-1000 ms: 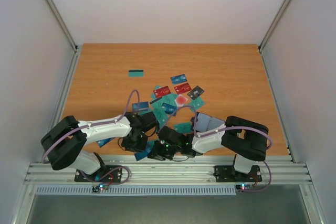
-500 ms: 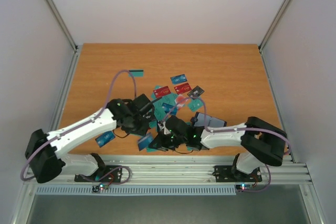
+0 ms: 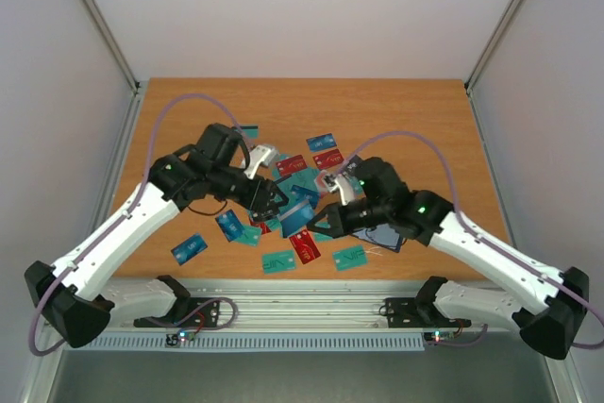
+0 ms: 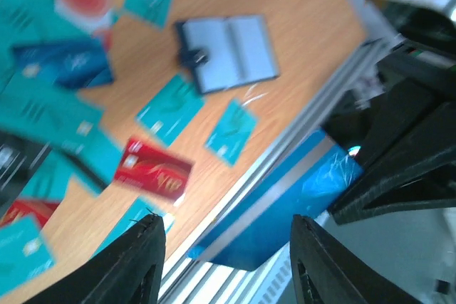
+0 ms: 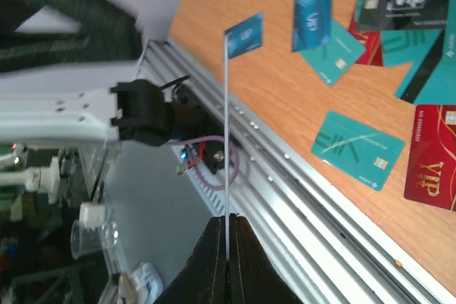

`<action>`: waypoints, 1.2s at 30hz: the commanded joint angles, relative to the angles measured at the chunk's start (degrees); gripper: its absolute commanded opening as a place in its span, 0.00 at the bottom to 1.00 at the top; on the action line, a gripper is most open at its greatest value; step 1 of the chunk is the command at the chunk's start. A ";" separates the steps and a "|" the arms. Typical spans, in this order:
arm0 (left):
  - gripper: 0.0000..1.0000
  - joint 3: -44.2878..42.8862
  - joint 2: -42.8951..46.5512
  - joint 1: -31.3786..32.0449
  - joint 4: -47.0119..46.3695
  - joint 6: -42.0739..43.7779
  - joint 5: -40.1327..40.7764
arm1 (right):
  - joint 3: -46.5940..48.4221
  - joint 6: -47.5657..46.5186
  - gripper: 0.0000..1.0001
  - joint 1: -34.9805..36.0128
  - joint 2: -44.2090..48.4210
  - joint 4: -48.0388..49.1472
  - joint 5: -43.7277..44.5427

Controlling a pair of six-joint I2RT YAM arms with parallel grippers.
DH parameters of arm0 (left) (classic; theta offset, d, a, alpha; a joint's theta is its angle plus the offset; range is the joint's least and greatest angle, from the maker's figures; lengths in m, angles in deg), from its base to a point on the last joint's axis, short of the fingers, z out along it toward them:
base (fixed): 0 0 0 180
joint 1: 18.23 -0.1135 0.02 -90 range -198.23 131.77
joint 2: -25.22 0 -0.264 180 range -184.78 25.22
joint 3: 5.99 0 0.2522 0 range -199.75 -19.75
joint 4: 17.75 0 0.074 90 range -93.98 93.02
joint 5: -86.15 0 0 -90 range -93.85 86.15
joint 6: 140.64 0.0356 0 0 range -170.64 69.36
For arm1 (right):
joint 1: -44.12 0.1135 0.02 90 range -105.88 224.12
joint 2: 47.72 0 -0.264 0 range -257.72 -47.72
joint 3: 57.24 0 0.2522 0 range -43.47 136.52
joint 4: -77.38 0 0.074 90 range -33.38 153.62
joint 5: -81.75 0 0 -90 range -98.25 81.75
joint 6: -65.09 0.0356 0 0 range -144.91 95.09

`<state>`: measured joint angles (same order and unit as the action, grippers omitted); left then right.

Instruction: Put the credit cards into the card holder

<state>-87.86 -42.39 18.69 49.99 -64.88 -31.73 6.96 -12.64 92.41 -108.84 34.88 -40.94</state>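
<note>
Navy card holder [image 4: 226,53] lies open — right gripper [image 5: 228,218] pinches a credit card [image 5: 227,126]; left gripper [image 4: 226,227] gapes.

Overhead view: even, diffuse light from above; tabletop [image 3: 406,110] bright and sharp, shadows under the arms soft and short. Left wrist view: heavy motion blur smears the credit cards [image 4: 158,169] and card holder [image 4: 228,51]. Right wrist view: edge-on credit card [image 5: 226,140] in the right pincer [image 5: 228,220] sharp; background at left dim, defocused.

Top camera looks down from behind on the whole orange wooden table [image 3: 415,110]; both close, tilted wrist cameras share the red plastic card [image 3: 304,245].
</note>
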 commanded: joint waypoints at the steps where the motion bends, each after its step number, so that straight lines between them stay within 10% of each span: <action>1: 0.47 -4.59 -0.60 -3.17 -10.06 3.36 -19.51 | 7.87 -15.00 0.01 -2.47 2.72 -20.10 -8.47; 13: 0.34 -6.63 -5.35 -4.95 -14.79 1.06 -41.54 | 19.80 -23.99 0.01 -8.04 2.68 -35.02 -16.70; 36: 0.28 -3.82 -4.96 -0.46 -20.73 -6.55 -46.32 | 27.55 -26.11 0.01 -11.62 -2.59 -35.36 -25.03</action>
<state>-92.15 -47.51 17.19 31.72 -70.80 -75.84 32.47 -37.73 81.29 -111.09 0.13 -64.81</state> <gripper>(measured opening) 0.292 0.021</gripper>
